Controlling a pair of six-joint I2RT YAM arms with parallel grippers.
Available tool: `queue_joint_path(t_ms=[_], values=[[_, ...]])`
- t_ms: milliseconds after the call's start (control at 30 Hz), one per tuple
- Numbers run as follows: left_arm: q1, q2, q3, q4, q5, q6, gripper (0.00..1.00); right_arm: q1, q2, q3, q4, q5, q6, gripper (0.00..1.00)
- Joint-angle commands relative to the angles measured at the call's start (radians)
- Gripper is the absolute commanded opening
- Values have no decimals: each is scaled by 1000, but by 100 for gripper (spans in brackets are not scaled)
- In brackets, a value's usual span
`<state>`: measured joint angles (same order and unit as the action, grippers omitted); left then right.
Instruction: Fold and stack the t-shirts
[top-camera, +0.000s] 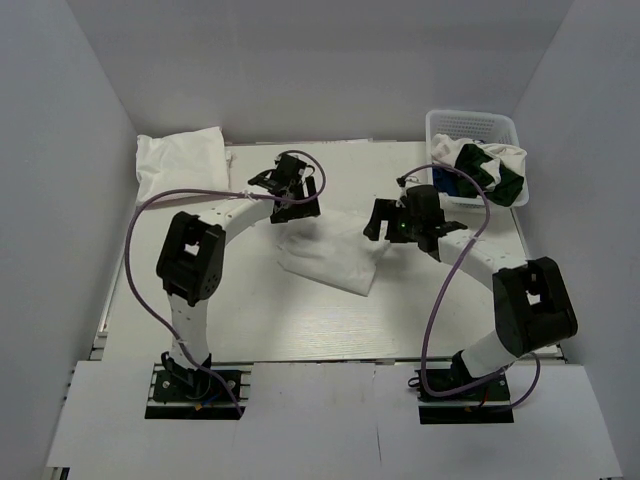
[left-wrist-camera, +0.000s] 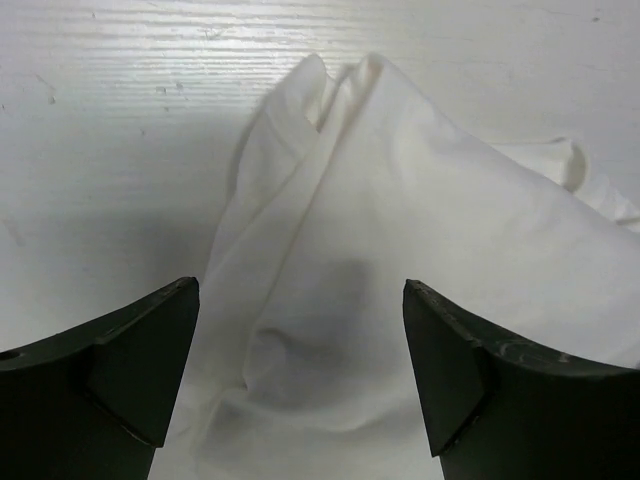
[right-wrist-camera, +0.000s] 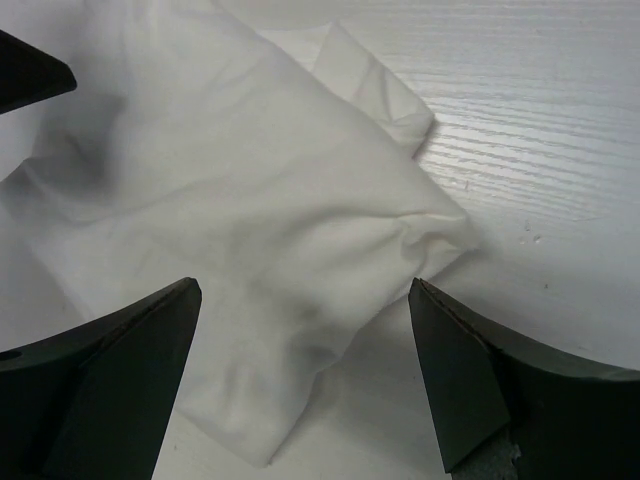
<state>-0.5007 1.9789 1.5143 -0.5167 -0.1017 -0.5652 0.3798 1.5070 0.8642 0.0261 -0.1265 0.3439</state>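
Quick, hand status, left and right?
Left hand: open, holding nothing, over the white t-shirt.
Right hand: open, holding nothing, over the same shirt.

Your left gripper (left-wrist-camera: 300, 290) hangs over the shirt (left-wrist-camera: 420, 230), jaws spread wide, one dark finger (left-wrist-camera: 130, 370) at each bottom corner. The white shirt lies rumpled on the pale wood-grain table (left-wrist-camera: 100, 110), its folds running up to a peak at top centre, with a loose edge trailing off right.
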Motion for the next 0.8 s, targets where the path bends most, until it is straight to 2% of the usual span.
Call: queue_joint_path(t_ms=[0, 67, 167, 200, 300, 367, 400, 433, 467, 533, 567, 600, 767], values=[[11, 35, 64, -43, -46, 31, 92, -2, 38, 62, -25, 88, 32, 90], [20, 63, 88, -19, -20, 71, 89, -5, 65, 71, -53, 93, 41, 90], [21, 95, 118, -19, 51, 102, 76, -5, 99, 91, -72, 123, 66, 90], [21, 109, 118, 0, 65, 113, 66, -5, 105, 94, -74, 183, 72, 90], [21, 120, 106, 38, 86, 125, 53, -7, 145, 110, -71, 202, 81, 90], [21, 147, 106, 53, 108, 136, 37, -7, 180, 116, -58, 199, 87, 88], [21, 156, 106, 63, 108, 136, 27, -7, 199, 133, -40, 192, 84, 84], [21, 156, 121, 63, 108, 136, 6, -5, 208, 136, -40, 189, 87, 79], [21, 170, 139, 63, 108, 136, 0, -7, 223, 136, -10, 188, 80, 57], [21, 170, 139, 63, 97, 136, 0, -7, 233, 157, 5, 176, 75, 29], [21, 158, 130, 76, 97, 136, 0, -7, 216, 159, 11, 177, 78, 4], [21, 120, 116, 87, 82, 136, 0, -4, 205, 151, 23, 177, 76, 0], [21, -41, -31, 239, -18, 111, 0, -5, 76, 127, 46, 246, 60, 0]])
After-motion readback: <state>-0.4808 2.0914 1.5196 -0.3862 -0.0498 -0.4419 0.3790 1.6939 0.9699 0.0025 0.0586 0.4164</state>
